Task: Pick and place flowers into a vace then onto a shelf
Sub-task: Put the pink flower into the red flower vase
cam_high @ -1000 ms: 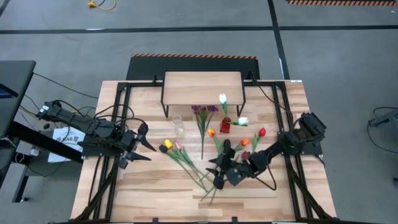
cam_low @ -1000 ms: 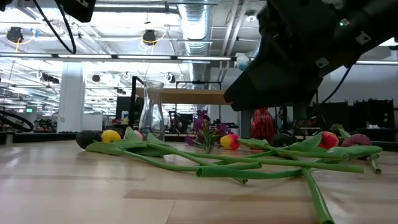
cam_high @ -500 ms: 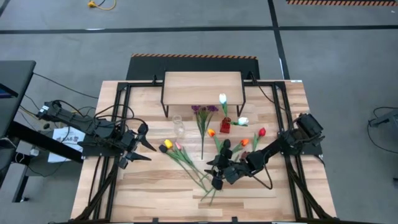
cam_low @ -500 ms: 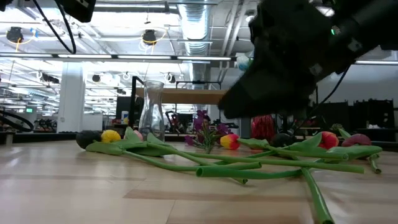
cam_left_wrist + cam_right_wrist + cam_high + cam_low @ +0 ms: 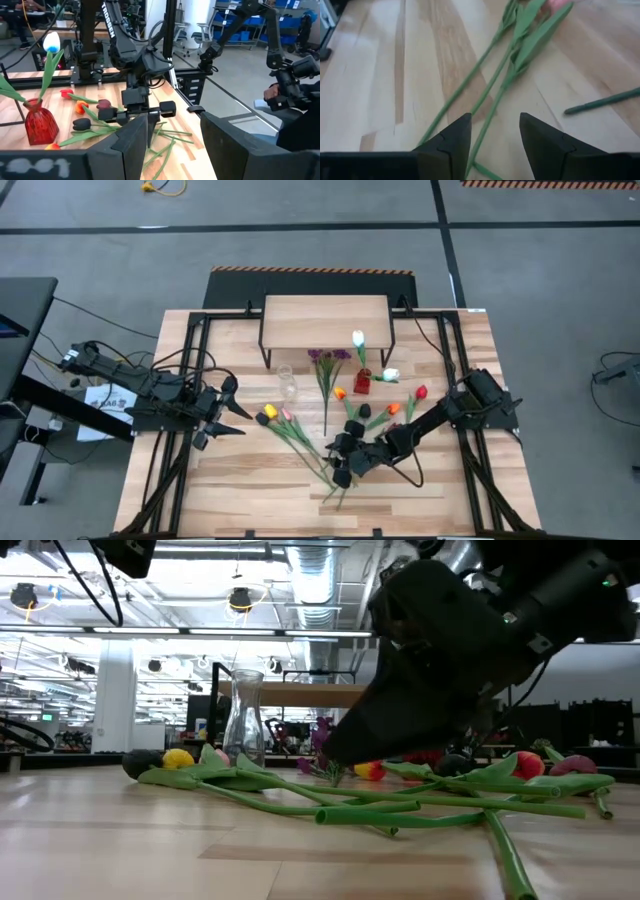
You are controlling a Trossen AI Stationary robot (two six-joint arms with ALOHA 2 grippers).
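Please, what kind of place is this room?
Probably a robotics lab or workshop hall: bare concrete floor, exposed ceiling ducts, blue storage bins, and a wooden table with robot arms.

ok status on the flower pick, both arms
Right gripper open, low over tulip stems, nothing held. Left gripper open, parked table-left. Clear vase empty; no obstruction seen.

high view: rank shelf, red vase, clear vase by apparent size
1. shelf, by far the largest.
2-3. red vase and clear vase: footprints look about alike from straight above, and the clear glass is faint, so no ranking between them.
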